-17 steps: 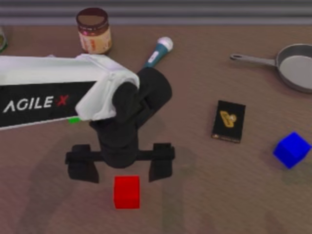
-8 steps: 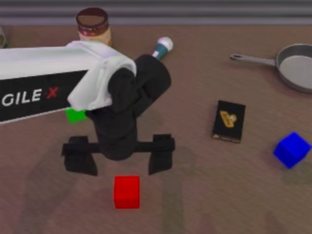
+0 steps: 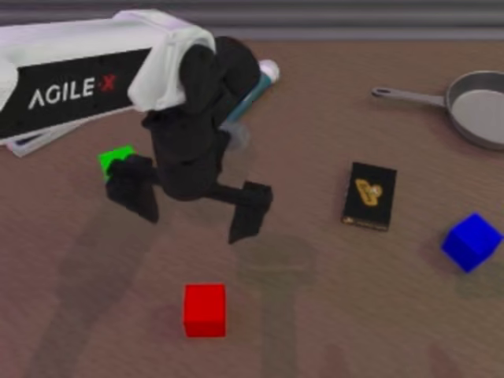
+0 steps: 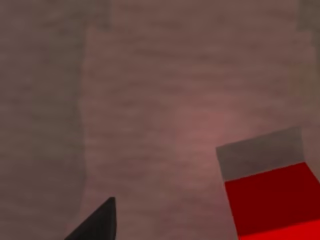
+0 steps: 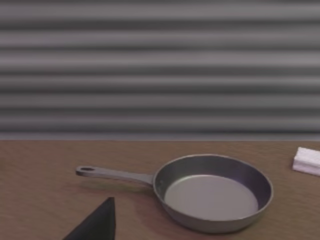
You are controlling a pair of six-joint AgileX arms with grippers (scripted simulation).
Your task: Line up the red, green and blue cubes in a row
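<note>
The red cube [image 3: 205, 309] sits near the table's front, left of centre, and also shows in the left wrist view [image 4: 272, 200]. My left gripper [image 3: 193, 201] hangs open above the table, behind the red cube and apart from it, with nothing between its fingers [image 4: 97, 225]. The green cube [image 3: 116, 159] lies at the left, partly hidden behind the gripper's left finger. Far off at the right lies the blue cube [image 3: 471, 242]. My right gripper [image 5: 160, 236] is outside the top view; its wrist view shows one finger [image 5: 100, 224] set wide, so it stands open.
A flat black box with a gold emblem [image 3: 369, 195] lies right of centre. A grey frying pan [image 3: 477, 106] sits at the back right [image 5: 212, 192]. A teal-handled microphone [image 3: 265, 76] pokes out behind the left arm. A white block [image 5: 306, 161] lies beyond the pan.
The left arm has pulled back from the red cube toward the far left and turned. The green cube is uncovered, and the arm now hides the jar.
</note>
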